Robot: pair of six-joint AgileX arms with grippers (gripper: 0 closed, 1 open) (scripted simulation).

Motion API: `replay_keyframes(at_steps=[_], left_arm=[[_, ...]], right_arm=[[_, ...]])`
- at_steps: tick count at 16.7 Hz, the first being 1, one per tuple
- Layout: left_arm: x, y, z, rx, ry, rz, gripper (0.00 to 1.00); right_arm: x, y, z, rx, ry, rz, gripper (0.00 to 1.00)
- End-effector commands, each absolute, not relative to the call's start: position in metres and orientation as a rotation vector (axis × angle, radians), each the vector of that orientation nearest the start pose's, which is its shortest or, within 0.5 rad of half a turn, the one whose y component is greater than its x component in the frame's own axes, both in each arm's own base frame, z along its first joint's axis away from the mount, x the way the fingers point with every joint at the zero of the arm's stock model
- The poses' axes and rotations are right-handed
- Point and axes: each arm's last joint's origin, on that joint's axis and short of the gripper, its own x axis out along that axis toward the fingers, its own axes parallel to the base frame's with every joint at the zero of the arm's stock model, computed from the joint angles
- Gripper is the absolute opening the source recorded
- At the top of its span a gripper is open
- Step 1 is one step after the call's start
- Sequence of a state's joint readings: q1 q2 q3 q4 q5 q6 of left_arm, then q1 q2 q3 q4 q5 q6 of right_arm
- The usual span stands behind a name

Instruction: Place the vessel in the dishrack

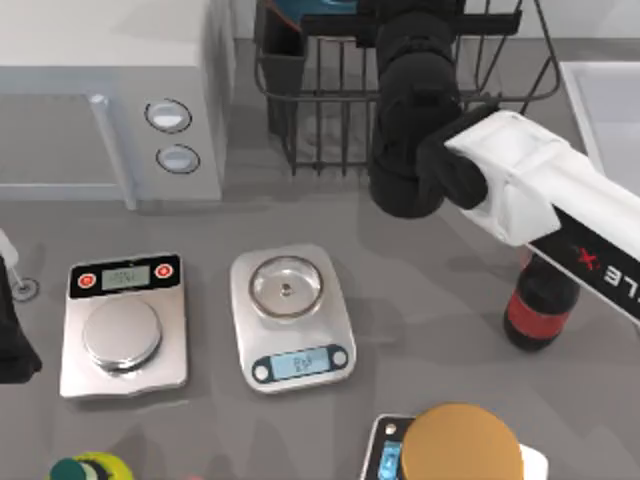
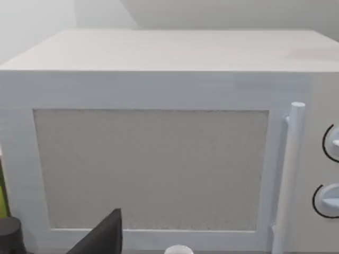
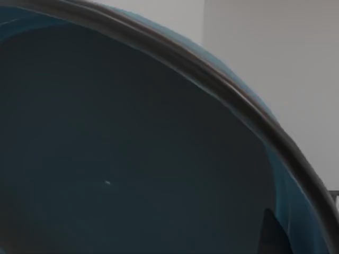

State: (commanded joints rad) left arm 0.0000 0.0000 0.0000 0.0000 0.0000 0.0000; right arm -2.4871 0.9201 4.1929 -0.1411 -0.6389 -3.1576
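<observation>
The vessel (image 3: 132,159) is a dark teal bowl with a blue outside, seen from very close in the right wrist view, its rim arcing across the picture. A sliver of its blue edge (image 1: 335,5) shows at the far edge of the top view, over the black wire dishrack (image 1: 330,110) with its dark utensil cup (image 1: 283,60). My right arm (image 1: 415,110) reaches over the dishrack and hides its own gripper from above. One dark finger (image 3: 273,235) lies against the bowl's rim. My left gripper (image 1: 12,345) is parked at the table's left edge.
A white microwave (image 1: 110,90) stands at the back left, beside the dishrack. Two silver kitchen scales (image 1: 123,325) (image 1: 290,315) lie mid-table. A cola bottle (image 1: 540,305) stands under my right arm. A third scale with a brown disc (image 1: 463,445) is at the front.
</observation>
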Motion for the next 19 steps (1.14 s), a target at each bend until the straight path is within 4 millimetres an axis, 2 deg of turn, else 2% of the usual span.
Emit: replay_keyframes(at_steps=[13, 19], left_arm=[[0.1057, -0.0012, 0.1600, 0.000, 0.000, 0.000, 1.00], [0.1057, -0.0012, 0.1600, 0.000, 0.000, 0.000, 1.00]], right_arm=[[0.3824, 0.2623, 0.2190, 0.000, 0.000, -0.010, 0.98], [0.3824, 0.2623, 0.2190, 0.000, 0.000, -0.010, 1.00]])
